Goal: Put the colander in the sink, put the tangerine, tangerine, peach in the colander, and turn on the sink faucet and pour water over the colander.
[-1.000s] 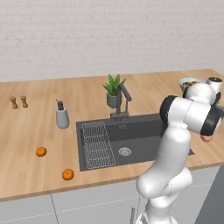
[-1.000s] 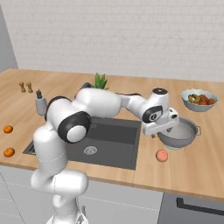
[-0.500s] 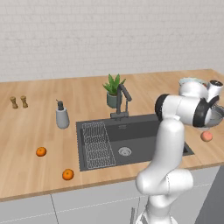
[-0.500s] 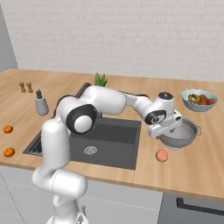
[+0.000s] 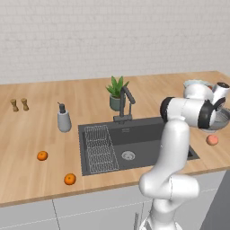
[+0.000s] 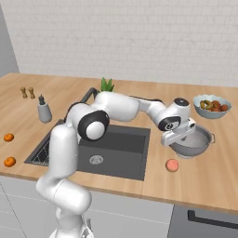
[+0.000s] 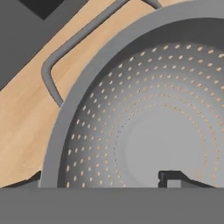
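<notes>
The silver-grey colander [image 6: 197, 143] [image 5: 222, 117] stands on the wooden counter right of the dark sink [image 6: 124, 139] [image 5: 141, 131]. My gripper [image 6: 179, 135] is down at its near-left rim. In the hand view the gripper [image 7: 103, 180] is open and straddles the colander's [image 7: 157, 127] wall, one fingertip [image 7: 174, 177] inside the bowl and the other outside by the handle. The peach [image 6: 172, 165] [image 5: 212, 140] lies on the counter in front of the colander. Two tangerines [image 5: 42, 155] [image 5: 69, 179] lie left of the sink. The faucet [image 5: 126, 102] stands behind the basin, with no water running.
A pale bowl of mixed fruit [image 6: 211, 106] sits behind the colander. A soap dispenser [image 5: 64, 119], a potted plant [image 5: 117, 92] and two small shakers [image 5: 20, 104] stand along the back. A wire rack [image 5: 101, 148] covers the sink's left part.
The hand has swung right and dropped onto the colander's rim. The jaws have narrowed a little. The fruits and the colander have not moved.
</notes>
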